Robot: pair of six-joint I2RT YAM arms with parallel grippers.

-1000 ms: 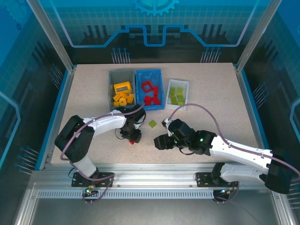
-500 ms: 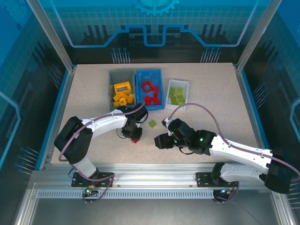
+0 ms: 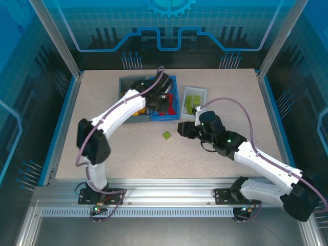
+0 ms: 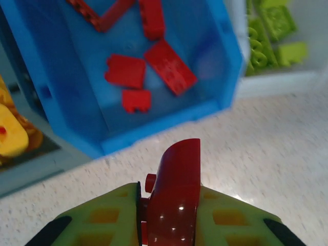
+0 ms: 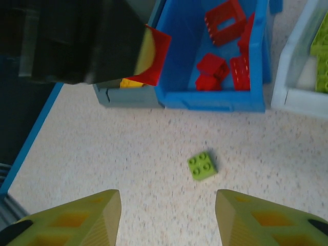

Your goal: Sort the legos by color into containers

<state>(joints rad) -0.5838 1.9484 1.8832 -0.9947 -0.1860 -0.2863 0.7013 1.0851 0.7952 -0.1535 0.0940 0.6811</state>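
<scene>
Left wrist view: the left gripper (image 4: pixel 171 207) was closed on a red brick (image 4: pixel 177 164) just short of the blue bin (image 4: pixel 154 133); it likely needed to pass the rim before release. The right gripper (image 5: pixel 166 205) gaped, empty.

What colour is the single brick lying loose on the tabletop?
Light green. The loose brick shows best in the right wrist view.

Table (image 3: pixel 102 138): you're looking at a speckled beige top | far centre: grey bin (image 3: pixel 121 102), blue bin (image 3: pixel 166 77), white tray (image 3: pixel 195 87) in a row, left to right | loose: one green brick (image 3: pixel 167 135) studs-up on the bare top, near side of the blue bin, apart from it
</scene>
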